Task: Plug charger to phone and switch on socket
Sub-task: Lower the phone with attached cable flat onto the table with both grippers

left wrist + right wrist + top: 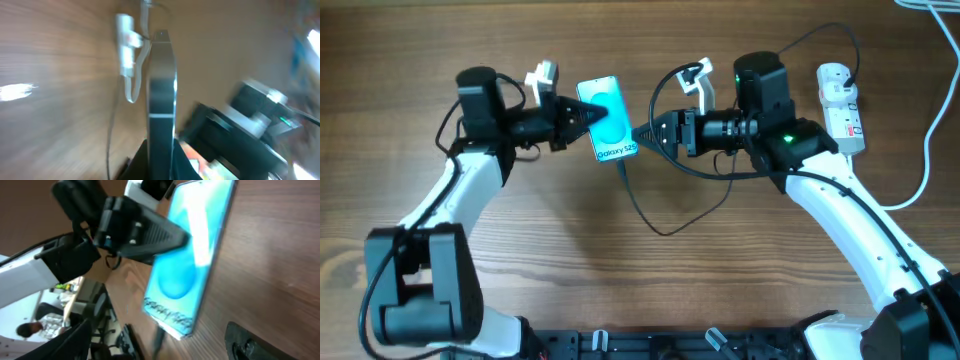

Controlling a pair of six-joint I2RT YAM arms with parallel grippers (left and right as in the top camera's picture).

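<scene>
The phone point(610, 118) has a light-blue screen with "Galaxy S25" and is held slightly tilted above the table. My left gripper point(582, 117) is shut on its left edges. In the left wrist view the phone point(162, 85) shows edge-on between the fingers point(161, 152). The charger's thin black cable point(650, 222) meets the phone's bottom edge and loops across the table. In the right wrist view the phone point(192, 255) fills the centre and the blurred cable end point(157, 339) sits at its bottom edge. My right gripper point(650, 133) point(160, 330) is open, just right of the phone. The socket point(842, 110) lies at the far right.
A white adapter point(834, 76) sits in the socket's top end, with black cable arcing over the right arm to it. The socket's thick white cord point(928, 120) runs off the right edge. The left arm's fingers point(145, 230) show across the phone in the right wrist view.
</scene>
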